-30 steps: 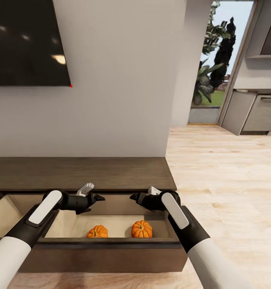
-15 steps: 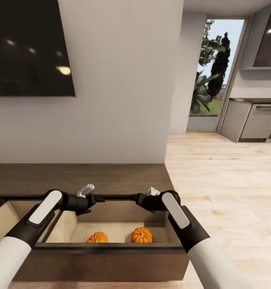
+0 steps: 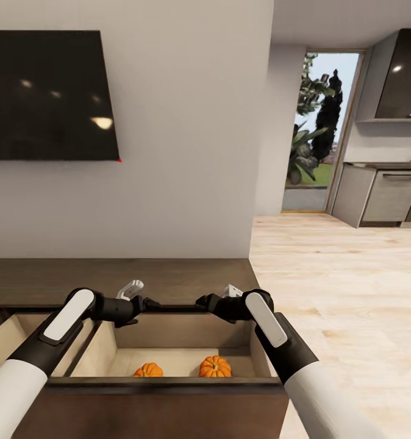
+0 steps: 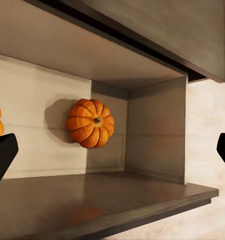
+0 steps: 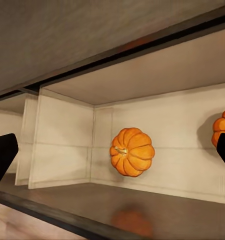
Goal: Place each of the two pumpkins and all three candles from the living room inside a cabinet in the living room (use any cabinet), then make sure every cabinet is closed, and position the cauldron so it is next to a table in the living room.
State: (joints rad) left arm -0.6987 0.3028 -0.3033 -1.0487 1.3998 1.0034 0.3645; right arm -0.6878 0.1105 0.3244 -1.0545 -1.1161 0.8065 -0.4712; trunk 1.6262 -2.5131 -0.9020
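A white wall (image 3: 187,152) carried a black screen (image 3: 47,94); pale wood floor (image 3: 339,274) ran toward grey kitchen units (image 3: 382,195). The dark cabinet (image 3: 187,277) stood open, two pumpkins (image 3: 214,366) apart on its beige base. Left gripper (image 3: 146,303) and right gripper (image 3: 204,302) hovered above, fingers spread, empty.

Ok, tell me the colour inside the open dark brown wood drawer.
Pale beige interior, clearest in the right wrist view.
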